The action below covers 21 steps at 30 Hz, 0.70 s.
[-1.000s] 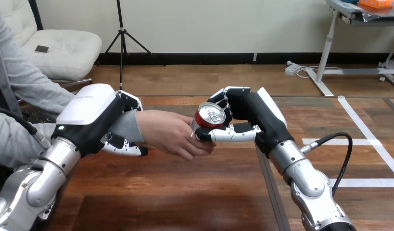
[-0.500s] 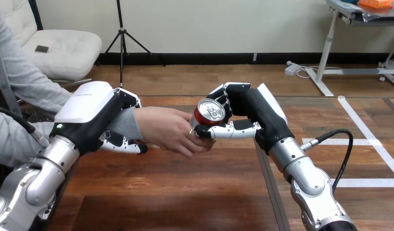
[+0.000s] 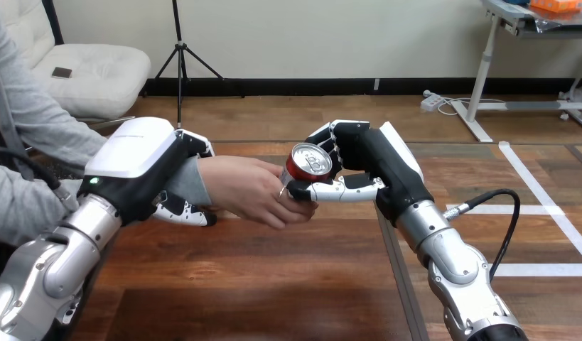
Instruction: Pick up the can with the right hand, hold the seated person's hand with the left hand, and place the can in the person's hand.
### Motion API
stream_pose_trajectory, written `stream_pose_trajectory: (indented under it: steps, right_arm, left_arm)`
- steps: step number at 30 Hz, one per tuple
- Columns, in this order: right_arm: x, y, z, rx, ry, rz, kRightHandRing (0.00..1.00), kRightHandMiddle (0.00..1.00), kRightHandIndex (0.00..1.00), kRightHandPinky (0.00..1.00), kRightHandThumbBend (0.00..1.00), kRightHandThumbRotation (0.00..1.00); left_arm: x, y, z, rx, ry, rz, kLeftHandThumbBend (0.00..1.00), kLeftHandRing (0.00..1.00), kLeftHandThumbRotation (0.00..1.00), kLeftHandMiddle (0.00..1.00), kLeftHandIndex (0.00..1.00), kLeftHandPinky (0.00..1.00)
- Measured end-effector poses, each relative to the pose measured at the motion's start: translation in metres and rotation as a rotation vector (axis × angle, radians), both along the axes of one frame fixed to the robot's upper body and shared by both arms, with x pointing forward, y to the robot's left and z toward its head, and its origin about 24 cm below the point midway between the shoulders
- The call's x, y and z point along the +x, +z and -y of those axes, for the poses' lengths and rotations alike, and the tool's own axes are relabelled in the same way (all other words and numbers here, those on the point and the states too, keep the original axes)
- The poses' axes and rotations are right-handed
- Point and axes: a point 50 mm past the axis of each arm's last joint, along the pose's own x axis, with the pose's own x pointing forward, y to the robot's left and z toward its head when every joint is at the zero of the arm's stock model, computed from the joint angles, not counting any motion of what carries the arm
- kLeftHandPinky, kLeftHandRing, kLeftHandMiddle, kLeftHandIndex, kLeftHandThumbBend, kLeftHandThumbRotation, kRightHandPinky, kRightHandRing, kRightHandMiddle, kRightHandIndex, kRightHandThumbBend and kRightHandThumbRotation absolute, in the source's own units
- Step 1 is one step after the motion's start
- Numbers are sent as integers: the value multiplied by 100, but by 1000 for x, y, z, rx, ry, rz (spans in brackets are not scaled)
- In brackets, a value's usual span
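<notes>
Can [image 3: 308, 164] tilted, top toward me, above tabletop [image 3: 273, 284] middle, nearer far edge. I see right hand [image 3: 364, 160] thumb and fingers clamped on can. Person's hand [image 3: 249, 190] touching can's lower side. Left hand [image 3: 142, 169] fingers and thumb curled round person's wrist [image 3: 190, 183].

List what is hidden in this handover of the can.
1. Head view: the lower body of the can, covered by the person's hand and the thumb of the right hand.
2. Head view: most of the person's wrist, under the shell of the left hand.
3. Head view: whether the person's fingers grip the can; the back of that hand hides them.
</notes>
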Motion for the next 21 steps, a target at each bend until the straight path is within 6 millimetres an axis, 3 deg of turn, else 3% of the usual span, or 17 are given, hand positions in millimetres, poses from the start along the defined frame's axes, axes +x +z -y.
stream_pose_trajectory:
  steps: [4, 5, 14, 21]
  right_arm:
    - [0, 1, 0, -2, 1, -9, 51, 54, 56, 45, 80, 23]
    - [0, 1, 0, -2, 1, -11, 53, 56, 57, 47, 83, 33]
    - [-2, 3, -1, -9, 13, -8, 64, 66, 68, 57, 96, 67]
    - [-2, 5, -3, -33, 55, -6, 73, 75, 77, 64, 99, 83]
  left_arm:
    - [0, 1, 1, 13, -3, 7, 80, 56, 9, 61, 60, 47]
    - [0, 2, 2, 17, -4, 9, 80, 58, 10, 63, 62, 49]
    - [0, 4, 4, 30, -9, 16, 81, 65, 12, 67, 65, 58]
    - [0, 5, 5, 41, -15, 0, 81, 68, 14, 70, 68, 63]
